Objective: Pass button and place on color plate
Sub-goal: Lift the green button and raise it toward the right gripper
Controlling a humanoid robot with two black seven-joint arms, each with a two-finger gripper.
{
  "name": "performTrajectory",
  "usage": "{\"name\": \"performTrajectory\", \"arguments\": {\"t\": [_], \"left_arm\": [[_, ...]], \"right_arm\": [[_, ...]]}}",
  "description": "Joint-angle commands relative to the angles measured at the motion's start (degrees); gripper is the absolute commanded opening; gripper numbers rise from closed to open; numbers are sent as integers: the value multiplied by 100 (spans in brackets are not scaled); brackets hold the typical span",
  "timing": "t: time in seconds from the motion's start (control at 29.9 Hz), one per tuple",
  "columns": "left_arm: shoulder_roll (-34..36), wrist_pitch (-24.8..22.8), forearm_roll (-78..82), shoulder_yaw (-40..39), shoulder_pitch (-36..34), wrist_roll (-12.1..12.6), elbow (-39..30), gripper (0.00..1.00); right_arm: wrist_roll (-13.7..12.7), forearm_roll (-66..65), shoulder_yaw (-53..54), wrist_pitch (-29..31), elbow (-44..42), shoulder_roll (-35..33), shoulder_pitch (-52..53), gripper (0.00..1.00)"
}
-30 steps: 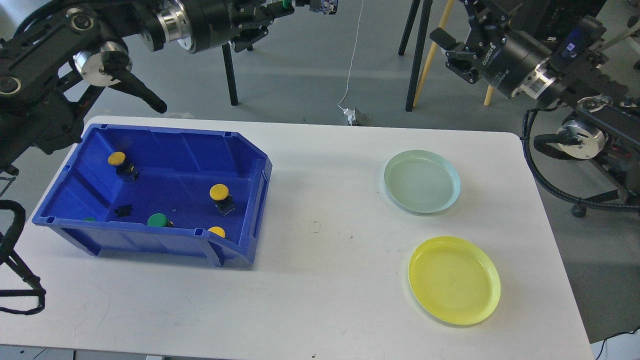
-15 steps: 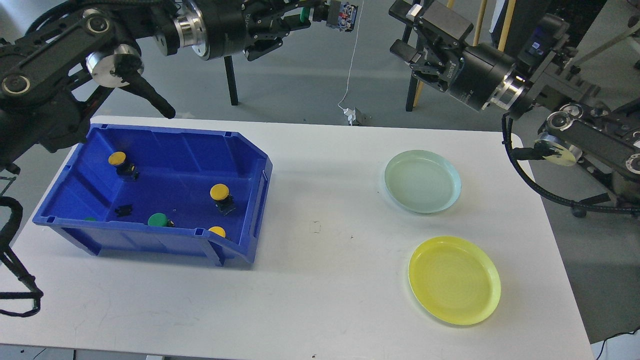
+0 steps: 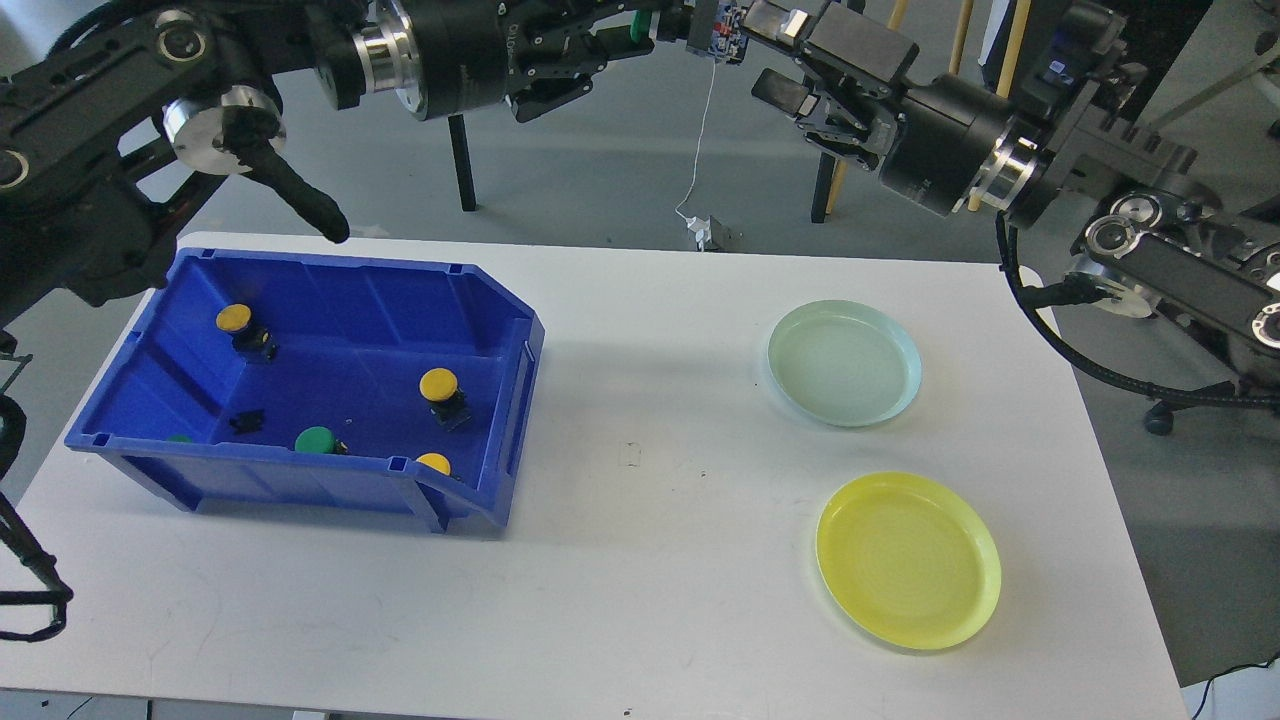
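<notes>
right gripper (image 3: 775,55) closed in | green button (image 3: 712,25) in left gripper only | left gripper (image 3: 655,20) clamped

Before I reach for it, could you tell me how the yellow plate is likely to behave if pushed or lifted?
The yellow plate looks like thin, glossy plastic, so it is probably light and would likely slide across the smooth white table when nudged. Its low, sloping rim offers little to grip, so an end effector may slip. It appears rigid, and unlikely to tip.

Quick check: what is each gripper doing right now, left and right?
Left gripper: jaws closed on a green button, held high above the table.
Right gripper: jaws open, empty, right beside the button.
</notes>
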Motion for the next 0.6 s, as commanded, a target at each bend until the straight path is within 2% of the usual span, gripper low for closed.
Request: {"name": "performTrajectory", "arguments": {"t": [0.0, 0.57], "left_arm": [[8, 1, 8, 0, 2, 0, -44, 34], [35, 1, 17, 228, -147, 26, -202, 34]], "right_arm": [[0, -158, -133, -64, -2, 13, 26, 84], [0, -264, -222, -257, 15, -40, 105, 66]]}}
